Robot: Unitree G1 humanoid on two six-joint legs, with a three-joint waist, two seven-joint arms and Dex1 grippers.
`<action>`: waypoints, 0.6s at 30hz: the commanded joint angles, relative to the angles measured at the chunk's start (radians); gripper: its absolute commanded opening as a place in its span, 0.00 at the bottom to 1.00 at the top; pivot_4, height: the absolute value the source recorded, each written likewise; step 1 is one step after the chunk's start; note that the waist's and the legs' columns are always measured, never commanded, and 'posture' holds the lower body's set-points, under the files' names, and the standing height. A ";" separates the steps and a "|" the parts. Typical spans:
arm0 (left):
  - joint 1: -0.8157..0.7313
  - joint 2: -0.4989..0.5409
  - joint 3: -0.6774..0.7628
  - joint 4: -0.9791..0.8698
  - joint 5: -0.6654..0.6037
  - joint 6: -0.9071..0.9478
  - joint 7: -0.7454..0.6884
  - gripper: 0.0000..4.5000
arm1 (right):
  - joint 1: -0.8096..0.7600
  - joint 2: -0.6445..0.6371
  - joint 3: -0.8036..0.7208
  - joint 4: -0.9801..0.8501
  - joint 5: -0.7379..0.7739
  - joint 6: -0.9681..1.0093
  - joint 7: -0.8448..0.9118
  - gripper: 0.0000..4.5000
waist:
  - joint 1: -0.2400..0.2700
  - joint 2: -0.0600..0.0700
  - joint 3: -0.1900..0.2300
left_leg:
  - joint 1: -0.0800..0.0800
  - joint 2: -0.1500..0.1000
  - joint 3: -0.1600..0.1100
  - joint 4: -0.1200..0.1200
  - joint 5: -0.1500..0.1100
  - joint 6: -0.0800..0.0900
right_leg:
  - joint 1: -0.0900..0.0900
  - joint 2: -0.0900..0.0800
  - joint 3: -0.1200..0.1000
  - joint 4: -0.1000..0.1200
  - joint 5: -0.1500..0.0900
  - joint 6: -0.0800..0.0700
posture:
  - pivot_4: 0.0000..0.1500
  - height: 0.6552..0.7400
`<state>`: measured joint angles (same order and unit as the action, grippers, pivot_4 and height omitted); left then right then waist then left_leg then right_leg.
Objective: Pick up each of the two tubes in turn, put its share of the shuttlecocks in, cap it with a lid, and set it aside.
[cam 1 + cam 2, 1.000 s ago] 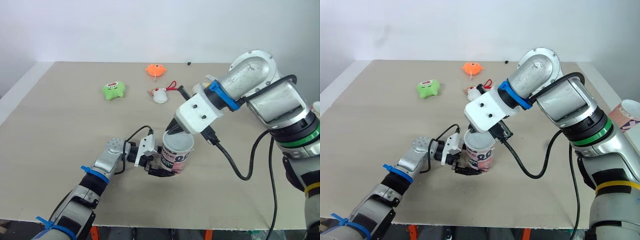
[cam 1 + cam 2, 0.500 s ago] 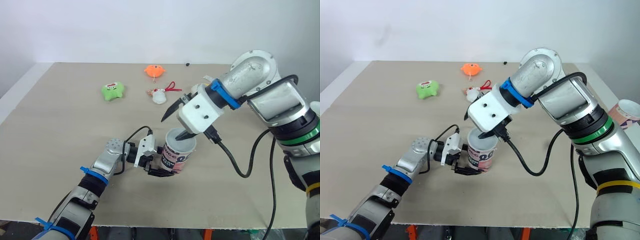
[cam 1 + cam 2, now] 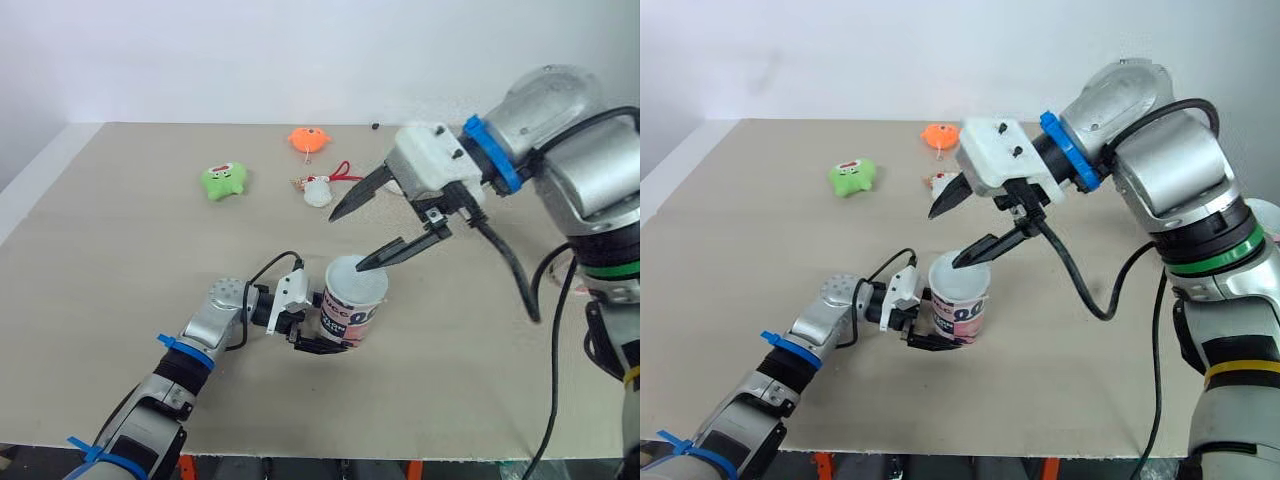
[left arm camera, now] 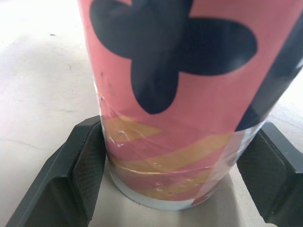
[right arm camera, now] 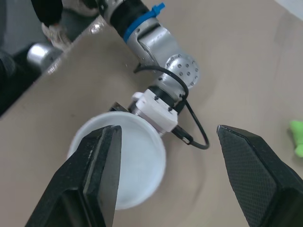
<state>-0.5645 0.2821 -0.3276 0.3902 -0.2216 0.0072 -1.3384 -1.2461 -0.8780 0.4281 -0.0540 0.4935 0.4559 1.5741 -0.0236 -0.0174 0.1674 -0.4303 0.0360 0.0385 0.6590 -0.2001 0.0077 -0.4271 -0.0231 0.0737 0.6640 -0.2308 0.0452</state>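
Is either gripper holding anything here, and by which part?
The left gripper grips the tube low on its wall, near the base, as it stands on the table. The right gripper is open above the lid, holding nothing.

A plain white wall (image 3: 250, 55) rises behind the beige table (image 3: 120, 270).

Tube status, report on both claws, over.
Left claw shut on tube, upright on table. Right claw open over lid. Lid on tube. Toys far behind, not in the way.
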 commanded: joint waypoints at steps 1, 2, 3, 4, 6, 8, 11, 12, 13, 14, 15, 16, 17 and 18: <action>0.010 0.001 0.017 -0.006 0.007 0.001 0.029 0.86 | 0.070 -0.073 -0.141 -0.017 0.021 0.069 -0.036 0.77 | 0.000 0.000 0.000 | 0.000 0.000 0.000 0.000 0.000 0.000 | 0.000 0.000 0.000 0.000 0.000 0.000 | 1.00 1.00; 0.011 0.001 0.018 -0.008 0.007 0.000 0.032 0.86 | 0.103 -0.094 -0.176 -0.024 0.026 0.084 -0.052 0.77 | 0.000 -0.001 0.000 | 0.000 0.000 0.000 0.000 0.000 0.000 | 0.000 0.000 0.000 0.000 0.000 0.000 | 1.00 1.00; 0.015 0.002 0.018 -0.013 0.007 0.001 0.033 0.86 | 0.136 -0.112 -0.212 -0.038 0.035 0.102 -0.066 0.77 | 0.001 -0.001 0.001 | 0.000 -0.001 0.000 0.000 0.000 0.000 | 0.000 -0.001 0.000 0.000 0.000 0.000 | 1.00 1.00; 0.019 0.003 0.019 -0.017 0.006 0.002 0.034 0.86 | 0.181 -0.136 -0.257 -0.069 0.057 0.136 -0.085 0.77 | 0.001 -0.001 0.001 | -0.001 -0.001 -0.001 0.000 0.000 0.000 | 0.001 -0.001 0.000 0.000 0.000 0.000 | 1.00 1.00; 0.026 0.008 0.017 -0.025 0.004 0.005 0.032 0.86 | 0.263 -0.172 -0.323 -0.143 0.092 0.190 -0.118 0.77 | 0.000 0.000 0.001 | -0.001 -0.002 -0.001 -0.001 0.000 0.000 | 0.000 -0.001 0.000 -0.001 -0.001 -0.001 | 1.00 1.00; 0.030 0.011 0.015 -0.027 0.004 0.007 0.026 0.86 | 0.329 -0.185 -0.364 -0.217 0.121 0.236 -0.157 0.77 | -0.002 0.000 0.001 | -0.001 -0.003 0.000 -0.003 0.000 0.000 | 0.000 -0.001 0.001 0.000 -0.001 -0.001 | 1.00 1.00; 0.028 0.011 0.012 -0.023 0.003 0.007 0.017 0.86 | 0.367 -0.174 -0.384 -0.275 0.147 0.271 -0.191 0.69 | -0.003 0.000 0.001 | 0.000 -0.002 -0.001 -0.004 0.000 0.000 | 0.000 0.000 0.001 0.000 0.000 0.003 | 1.00 1.00; 0.025 0.010 0.011 -0.020 0.004 0.006 0.015 0.86 | 0.371 -0.171 -0.384 -0.286 0.153 0.277 -0.194 0.64 | -0.003 0.000 0.001 | 0.000 -0.002 -0.001 -0.004 0.000 0.000 | 0.000 0.001 0.000 0.000 -0.001 0.004 | 1.00 1.00; 0.021 0.008 0.010 -0.014 0.005 0.004 0.013 0.86 | 0.365 -0.163 -0.375 -0.293 0.157 0.285 -0.196 0.57 | -0.003 0.000 0.001 | 0.000 -0.002 -0.002 -0.004 0.000 0.000 | 0.000 0.001 0.000 0.000 -0.001 0.004 | 1.00 1.00; 0.016 0.007 0.009 -0.008 0.006 0.002 0.011 0.86 | 0.358 -0.158 -0.365 -0.297 0.159 0.290 -0.196 0.40 | -0.003 0.000 0.001 | 0.000 -0.002 -0.002 -0.004 0.000 0.000 | 0.000 0.001 0.000 0.000 -0.002 0.001 | 1.00 1.00; 0.012 0.006 0.009 -0.004 0.007 0.000 0.010 0.86 | 0.348 -0.151 -0.354 -0.298 0.162 0.296 -0.191 0.37 | -0.003 0.000 0.001 | 0.000 -0.002 -0.002 -0.004 0.000 0.000 | 0.000 0.001 0.000 0.000 -0.002 0.001 | 1.00 1.00; 0.008 0.004 0.009 0.001 0.007 -0.001 0.009 0.86 | 0.335 -0.144 -0.340 -0.294 0.156 0.295 -0.186 0.29 | -0.003 0.000 0.001 | 0.000 -0.002 -0.002 -0.004 0.000 0.000 | 0.000 0.001 0.000 0.000 -0.003 0.001 | 1.00 1.00; 0.005 0.003 0.009 0.004 0.008 -0.003 0.008 0.86 | 0.319 -0.135 -0.320 -0.288 0.148 0.291 -0.172 0.09 | -0.003 0.000 0.001 | 0.000 -0.002 -0.002 -0.003 0.000 0.000 | 0.000 0.000 0.000 0.000 -0.003 0.001 | 1.00 1.00; 0.002 0.002 0.010 0.008 0.008 -0.004 0.008 0.86 | 0.304 -0.127 -0.300 -0.281 0.137 0.285 -0.156 0.03 | -0.003 0.000 0.001 | 0.000 -0.002 -0.001 -0.003 0.000 0.000 | 0.000 0.000 0.001 0.000 -0.003 0.002 | 1.00 1.00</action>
<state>-0.5518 0.2849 -0.3164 0.3785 -0.2235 0.0051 -1.3246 -0.8841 -1.0196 0.0945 -0.3322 0.6425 0.7480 1.3890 -0.0262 -0.0175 0.1680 -0.4303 0.0337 0.0371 0.6556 -0.2000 0.0078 -0.4270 -0.0230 0.0742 0.6636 -0.2334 0.0469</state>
